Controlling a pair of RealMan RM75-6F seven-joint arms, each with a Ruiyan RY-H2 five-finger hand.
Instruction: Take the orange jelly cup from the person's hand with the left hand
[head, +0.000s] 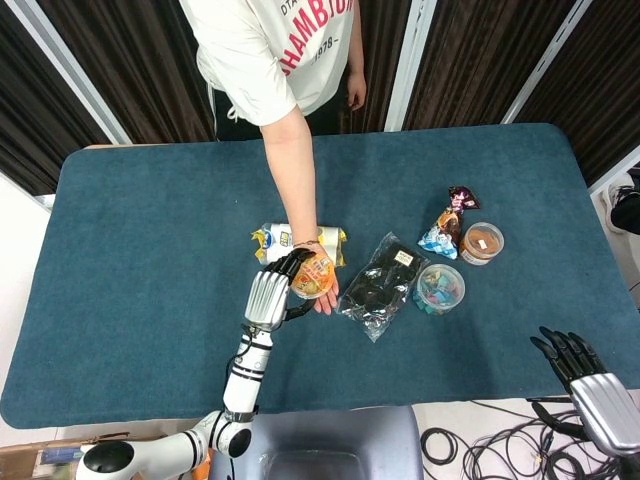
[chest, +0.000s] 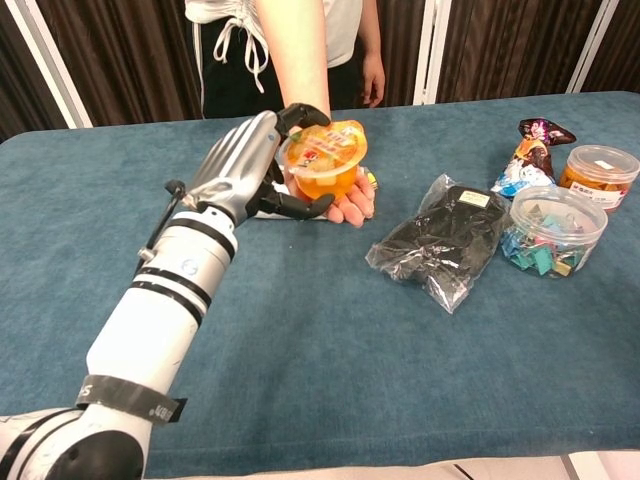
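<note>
Resting tilted, translucent orange jelly cup (chest: 324, 162)

We could read only red lettering on the person's white cotton T-shirt (head: 265, 50): "HAMBIO", cut off, with "1978" beneath it.

The orange jelly cup (chest: 322, 160) sits on the person's hand (chest: 352, 205), above the table (head: 150, 250). The left hand (chest: 243, 165) is against the cup's left side. Behind them lies a snack packet (head: 283, 238). To the right lies a plastic bag (chest: 445, 240), then 2 lidded tubs (chest: 555, 228) and a small pouch (chest: 528, 145) behind them. The right hand (head: 590, 385) is off the table's near right corner.
</note>
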